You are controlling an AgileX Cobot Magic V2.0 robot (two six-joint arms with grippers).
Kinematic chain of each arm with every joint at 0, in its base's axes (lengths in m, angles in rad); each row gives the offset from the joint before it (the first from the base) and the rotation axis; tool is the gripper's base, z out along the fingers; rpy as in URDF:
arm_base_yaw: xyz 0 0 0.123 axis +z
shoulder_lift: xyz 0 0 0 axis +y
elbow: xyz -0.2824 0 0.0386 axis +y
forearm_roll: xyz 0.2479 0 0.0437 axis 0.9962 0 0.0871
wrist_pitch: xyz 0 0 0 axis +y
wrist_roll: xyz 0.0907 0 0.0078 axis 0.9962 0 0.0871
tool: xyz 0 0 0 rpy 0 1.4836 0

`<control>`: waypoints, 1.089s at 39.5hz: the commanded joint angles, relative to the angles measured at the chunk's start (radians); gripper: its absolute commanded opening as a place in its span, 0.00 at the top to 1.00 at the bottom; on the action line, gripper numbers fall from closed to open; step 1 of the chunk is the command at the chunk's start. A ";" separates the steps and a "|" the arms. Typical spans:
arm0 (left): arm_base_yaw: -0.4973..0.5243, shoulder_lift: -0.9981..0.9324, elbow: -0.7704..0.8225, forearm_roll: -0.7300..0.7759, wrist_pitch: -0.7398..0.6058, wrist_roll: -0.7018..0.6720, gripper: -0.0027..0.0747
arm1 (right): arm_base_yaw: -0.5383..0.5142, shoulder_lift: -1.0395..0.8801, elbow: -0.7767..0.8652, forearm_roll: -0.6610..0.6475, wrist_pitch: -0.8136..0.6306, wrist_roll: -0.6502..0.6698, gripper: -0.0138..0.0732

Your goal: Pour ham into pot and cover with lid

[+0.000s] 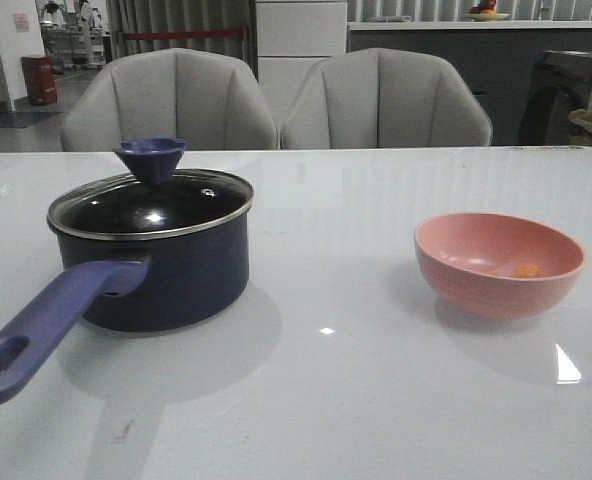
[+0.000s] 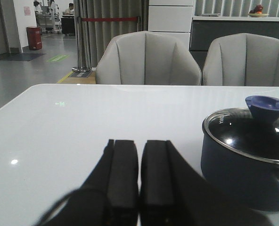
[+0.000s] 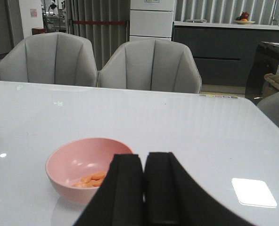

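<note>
on the desk: lid still on the pot, ham waiting in the bowl

on the left half of the white desk (image 1: 326, 400) stands the pot (image 1: 166, 275), with the lid (image 1: 152, 205) seated on its rim and the knob upright. the pot's long handle (image 1: 46, 325) runs toward the robot and out to its left. well apart, on the right half, sits the pink bowl (image 1: 499, 262), and the ham (image 1: 524, 269) lies in it as a few small orange pieces near the bottom.

neither arm shows in the front view. in the left wrist view the left gripper (image 2: 139, 188) has its fingers (image 2: 123, 174) pressed together with nothing between them, low over bare desk; the pot lies ahead of it and off toward the robot's right, near but not touching. in the right wrist view the right gripper (image 3: 144, 188) is likewise closed on nothing, and the bowl sits just ahead of its fingers (image 3: 160, 183), a little toward the robot's left.

as i judge it, nothing of the task is done yet: the pot is covered, so the lid must come off before any pouring. the left arm is the nearer one for the knob, the right arm for the bowl. both sets of fingers would need to spread first. the bowl's rim is round, so it offers no preferred grasp direction; the pot's handle axis matters only if the pot has to be steadied.
</note>
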 commanded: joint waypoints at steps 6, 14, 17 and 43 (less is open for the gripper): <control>0.002 -0.022 0.031 -0.008 -0.081 -0.004 0.82 | -0.005 -0.019 0.008 -0.012 -0.075 -0.001 0.67; 0.002 -0.022 0.031 -0.008 -0.081 -0.004 0.82 | -0.005 -0.019 0.008 -0.012 -0.075 -0.001 0.67; 0.002 -0.022 0.031 -0.008 -0.081 -0.004 0.82 | -0.005 -0.019 0.008 -0.012 -0.075 -0.001 0.67; 0.004 -0.022 0.029 -0.010 -0.153 -0.004 0.82 | -0.005 -0.019 0.008 -0.012 -0.075 -0.001 0.67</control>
